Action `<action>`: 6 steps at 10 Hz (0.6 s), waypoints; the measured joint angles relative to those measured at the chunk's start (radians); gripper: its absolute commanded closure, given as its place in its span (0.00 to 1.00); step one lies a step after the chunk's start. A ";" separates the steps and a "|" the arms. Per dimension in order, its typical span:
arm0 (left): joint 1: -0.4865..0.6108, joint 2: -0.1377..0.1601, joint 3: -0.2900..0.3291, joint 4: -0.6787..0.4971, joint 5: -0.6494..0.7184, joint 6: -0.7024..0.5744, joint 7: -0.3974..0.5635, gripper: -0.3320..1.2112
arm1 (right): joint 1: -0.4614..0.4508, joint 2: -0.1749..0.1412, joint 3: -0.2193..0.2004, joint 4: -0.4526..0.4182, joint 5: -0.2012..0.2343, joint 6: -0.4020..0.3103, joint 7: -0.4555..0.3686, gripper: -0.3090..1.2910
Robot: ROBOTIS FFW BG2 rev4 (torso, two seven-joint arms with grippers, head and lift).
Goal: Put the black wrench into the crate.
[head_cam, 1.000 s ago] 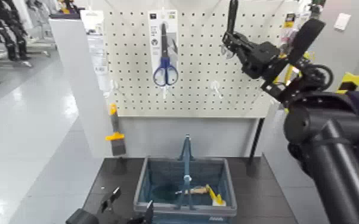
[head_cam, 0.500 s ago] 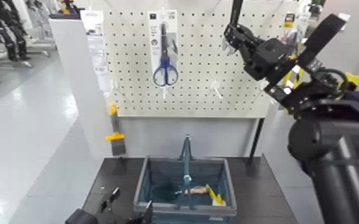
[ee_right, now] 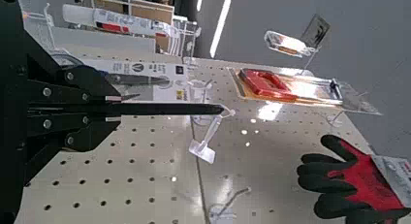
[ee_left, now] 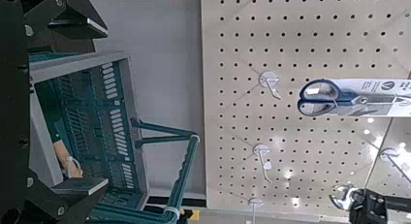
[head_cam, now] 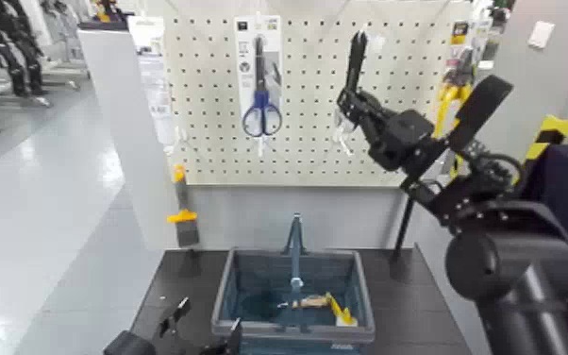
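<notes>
The black wrench [head_cam: 355,59] stands upright in front of the white pegboard [head_cam: 307,142], gripped at its lower end by my right gripper [head_cam: 349,96], which is shut on it. In the right wrist view the slim black handle [ee_right: 170,110] runs out from between the closed fingers [ee_right: 85,89]. The blue-grey crate [head_cam: 250,326] with its tall hoop handle stands on the dark table below, well under the wrench. It also shows in the left wrist view [ee_left: 102,83]. My left gripper [head_cam: 205,326] is open and empty, low at the crate's front left corner.
Blue-handled scissors [head_cam: 261,111] hang packaged on the pegboard, with bare hooks [head_cam: 342,142] near the wrench. A yellow-handled tool [head_cam: 335,310] lies inside the crate. A yellow scraper [head_cam: 183,215] hangs at the board's left side. Red-and-black gloves [ee_right: 354,180] hang nearby.
My right gripper first rose slightly, then moved left and down with the wrench, which now stands lower on the board. The left arm has not moved.
</notes>
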 measured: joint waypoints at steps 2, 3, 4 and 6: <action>0.000 0.003 -0.002 0.000 0.000 0.000 0.000 0.35 | 0.064 0.001 0.004 -0.011 -0.012 0.042 -0.011 0.88; 0.000 0.004 -0.002 0.000 0.000 -0.001 0.000 0.35 | 0.098 -0.002 0.003 -0.017 -0.019 0.065 -0.012 0.88; 0.000 0.004 -0.002 0.000 0.001 -0.001 0.000 0.35 | 0.132 -0.004 0.002 -0.027 -0.021 0.091 -0.013 0.88; 0.002 0.004 -0.002 0.000 0.001 -0.002 0.001 0.35 | 0.190 -0.006 -0.002 -0.033 -0.028 0.123 -0.018 0.88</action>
